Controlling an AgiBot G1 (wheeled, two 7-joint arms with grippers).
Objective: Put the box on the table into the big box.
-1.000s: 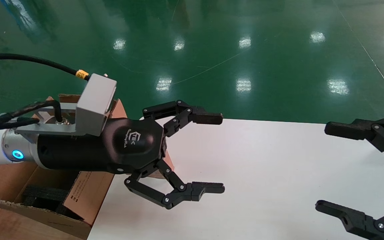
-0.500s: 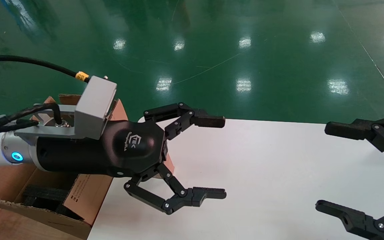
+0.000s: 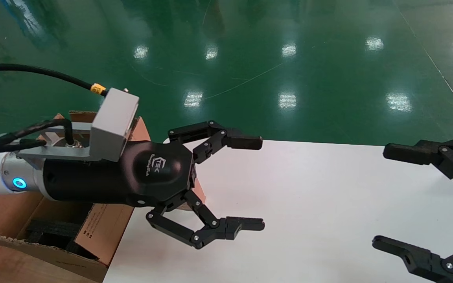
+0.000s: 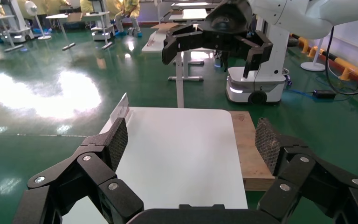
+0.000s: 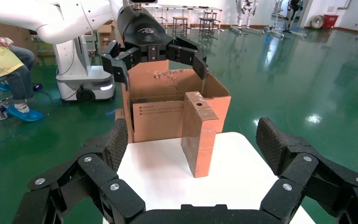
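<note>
The box (image 5: 198, 135) stands on end on the white table (image 5: 158, 182), a round hole in its top side. Right behind it is the big box (image 5: 163, 109), flaps up, with black foam (image 3: 49, 230) inside. In the head view the box is almost hidden under my left gripper (image 3: 257, 182); only a brown sliver (image 3: 200, 192) shows. That gripper hovers open and empty over the table's left end, above the box (image 5: 161, 56). My right gripper (image 3: 385, 196) is open and empty at the table's right end, facing the box.
The table (image 3: 309, 204) ends at a far edge with green floor beyond. A wooden board (image 4: 249, 149) lies alongside the table in the left wrist view. The big box's printed flap (image 3: 104, 228) leans against the table's left edge.
My left gripper nudged slightly right and came back to nearly the same spot, fingers open throughout. The right gripper has not moved.
</note>
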